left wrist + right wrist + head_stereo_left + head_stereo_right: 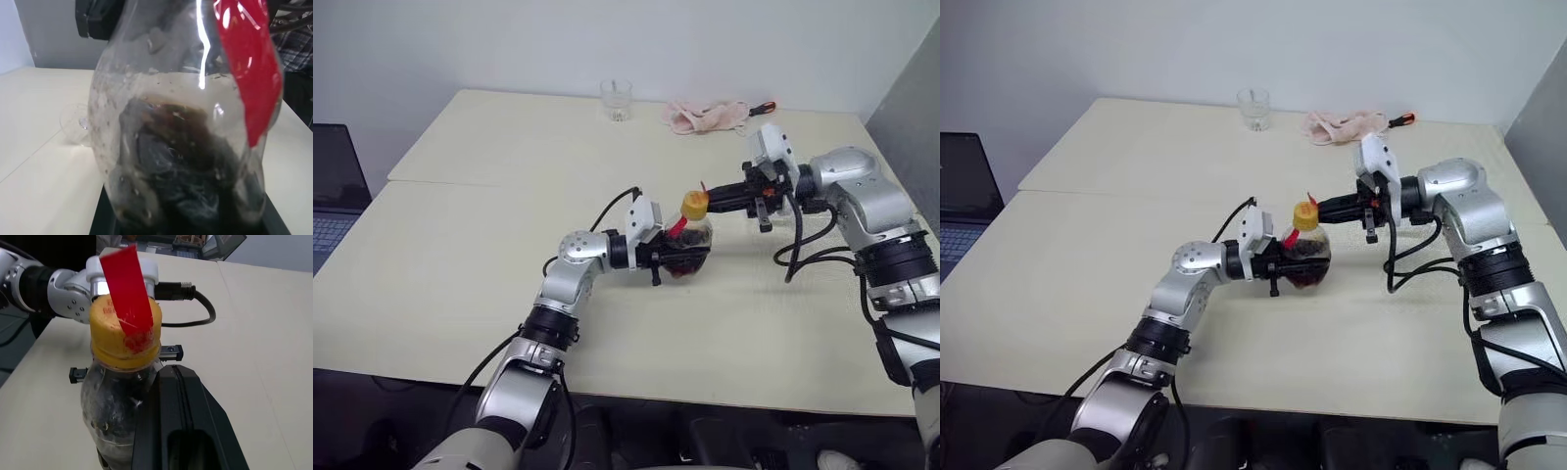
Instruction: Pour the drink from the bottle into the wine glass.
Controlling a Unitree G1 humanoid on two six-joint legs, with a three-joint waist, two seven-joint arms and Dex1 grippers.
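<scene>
While the left gripper (677, 260) clamps the belly of the bottle (689, 245) above the middle of the table (460, 264), the bottle stands roughly upright with its yellow cap (695, 206) still on. Dark brown drink (171, 161) fills the lower part of the bottle, and a red label strip (128, 289) runs up over the neck and cap. From the right, the right gripper (713, 199) reaches in level toward the cap; its black fingers (181, 421) are closed together and lie just beside the bottle's neck, and whether they touch it cannot be told. In the left wrist view, the round foot of the wine glass (73, 122) shows low on the table beyond the bottle. Farther back, near the table's far edge, stand a short clear tumbler (617, 99) and, to its right, a crumpled pink cloth (707, 115) with a small orange-tipped object (765, 108) beside it.
</scene>
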